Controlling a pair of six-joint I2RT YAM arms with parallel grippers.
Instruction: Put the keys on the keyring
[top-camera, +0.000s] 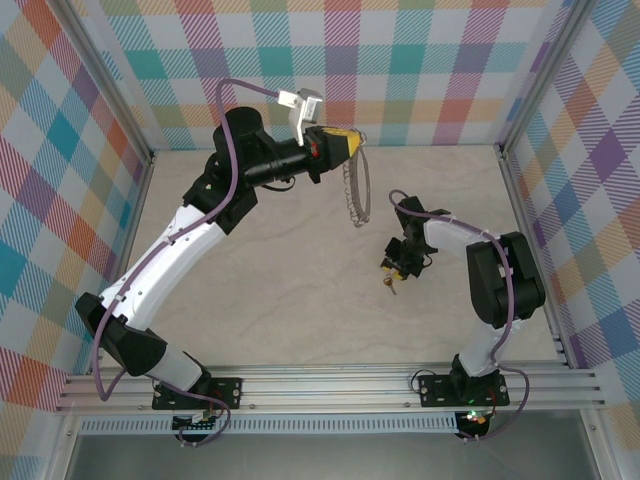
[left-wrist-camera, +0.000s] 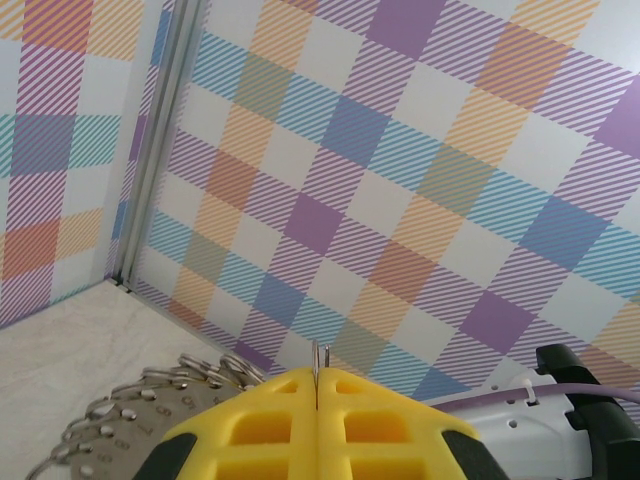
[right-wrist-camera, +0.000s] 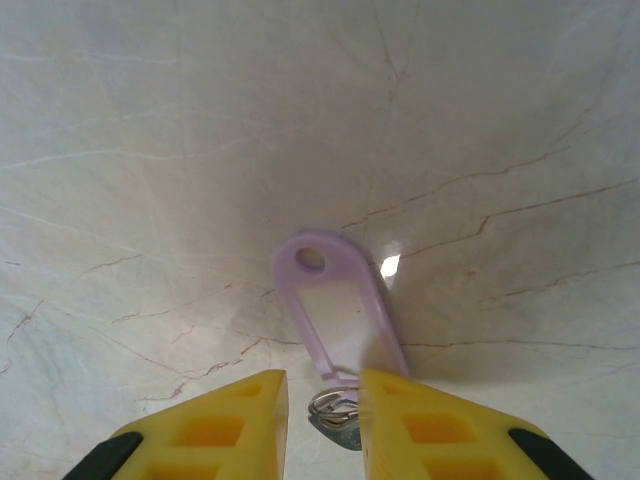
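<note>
One keyring (top-camera: 357, 195), one key (top-camera: 389, 284), two arms. From above, the left gripper (top-camera: 352, 143) holds the keyring aloft near the back wall, and the loop hangs over the table (top-camera: 270, 290). The left wrist view adds that its yellow fingers (left-wrist-camera: 270, 420) are pressed together on the keyring's thin wire, with beaded links (left-wrist-camera: 130, 415) beside them. The right gripper (top-camera: 395, 268) sits low at the key. Its wrist view shows the key's lilac tag (right-wrist-camera: 335, 300) flat on the table and the fingers (right-wrist-camera: 210, 430) apart, either side of its metal end.
</note>
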